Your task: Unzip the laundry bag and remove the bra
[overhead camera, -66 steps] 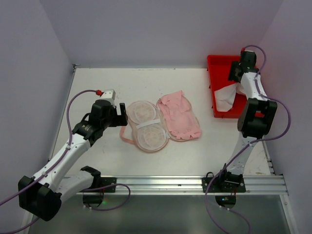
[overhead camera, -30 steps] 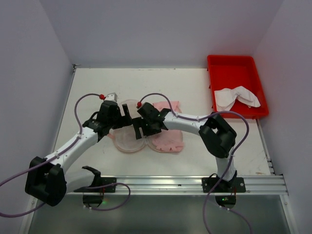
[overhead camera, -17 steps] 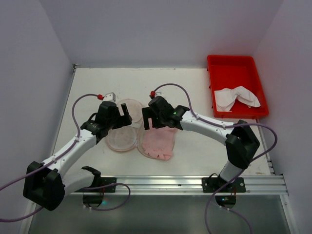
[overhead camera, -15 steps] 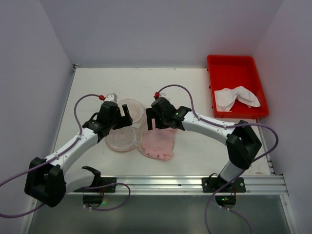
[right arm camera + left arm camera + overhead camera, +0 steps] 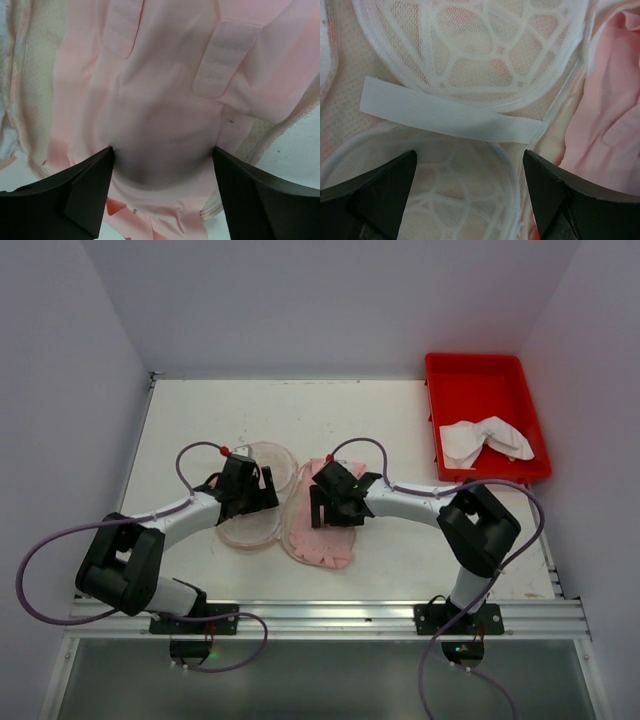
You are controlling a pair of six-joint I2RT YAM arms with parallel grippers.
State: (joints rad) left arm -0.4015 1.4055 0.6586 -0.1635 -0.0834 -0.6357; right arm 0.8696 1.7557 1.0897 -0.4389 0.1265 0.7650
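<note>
The laundry bag point(image 5: 250, 528) lies open at mid-table, with two pale round mesh halves point(image 5: 485, 50) and a white elastic strap point(image 5: 450, 117) between them. A soft pink garment lies to the right and fills the right wrist view point(image 5: 165, 90). My left gripper point(image 5: 268, 488) is open just above the mesh halves, also in its wrist view point(image 5: 470, 195). My right gripper point(image 5: 328, 508) is open wide, its fingers down on the pink fabric in its wrist view point(image 5: 162, 195). A white crumpled garment point(image 5: 485, 438), seemingly the bra, lies in the tray.
The red tray point(image 5: 432, 420) stands at the back right by the right wall. Grey walls close in the left, back and right sides. A metal rail point(image 5: 330, 615) runs along the near edge.
My right arm has come from the red tray to the bag, leaving the white garment there. The pink garment has shifted toward the near edge. My left gripper has moved a little right.
</note>
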